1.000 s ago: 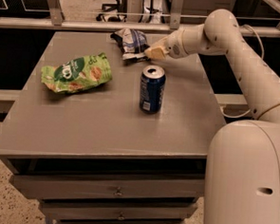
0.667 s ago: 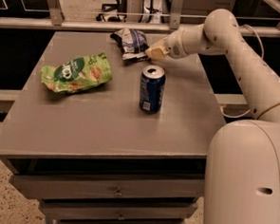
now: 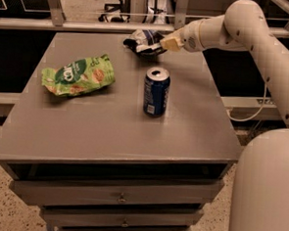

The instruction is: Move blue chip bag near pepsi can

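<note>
In the camera view we see the gripper [image 3: 164, 42] at the far edge of the grey table [image 3: 109, 130], its tip against the right side of the blue chip bag [image 3: 143, 41]. The claw is clamped on the foil. The bag is held crumpled above the table at about 12 o'clock from the upright pepsi can [image 3: 156, 91], apart from it. A green chip bag [image 3: 78, 75] lies at about the can's 9 o'clock.

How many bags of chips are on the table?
2. The blue chip bag is held up at the far edge, in the gripper, behind the pepsi can. The green chip bag lies on the left side. Nothing seems to hide more.
</note>
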